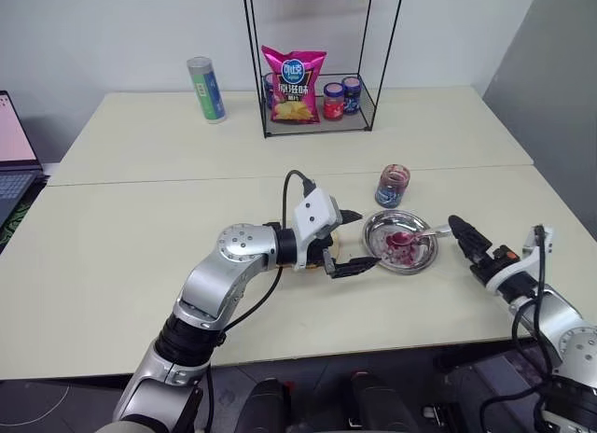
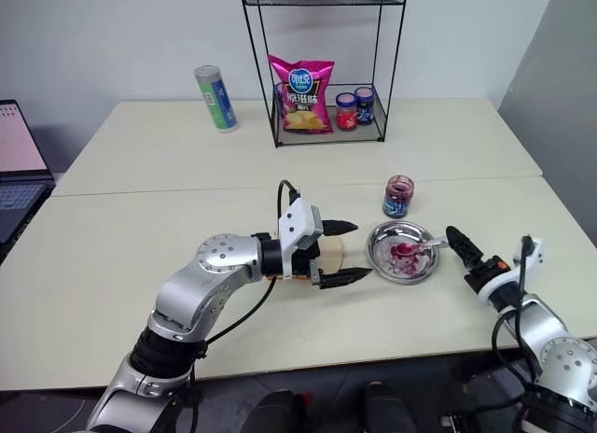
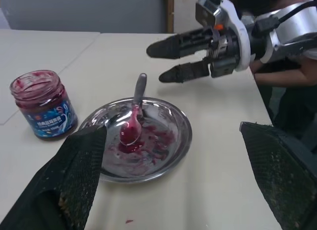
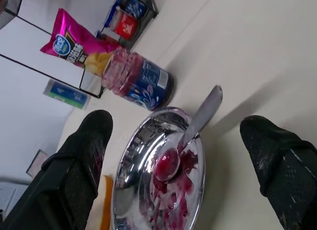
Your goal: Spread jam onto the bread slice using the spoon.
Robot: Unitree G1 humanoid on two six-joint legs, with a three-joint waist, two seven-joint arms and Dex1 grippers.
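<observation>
You are looking at two pale tables [image 1: 140, 265] pushed together, their seam running across the middle of the frame. At upper centre a black wire rack [image 1: 322, 55] is standing on the far table, holding a pink chip bag [image 1: 295, 85] and two lidded jars [image 1: 342, 98], one red and one blue, sitting just right of the bag. Left of the rack a green and blue canister [image 1: 205, 89] is standing upright. At right of centre an open jar [image 1: 393, 185] is sitting just behind a round metal plate [image 1: 376, 230]. A laptop [image 1: 14, 148] is showing at the left edge.
</observation>
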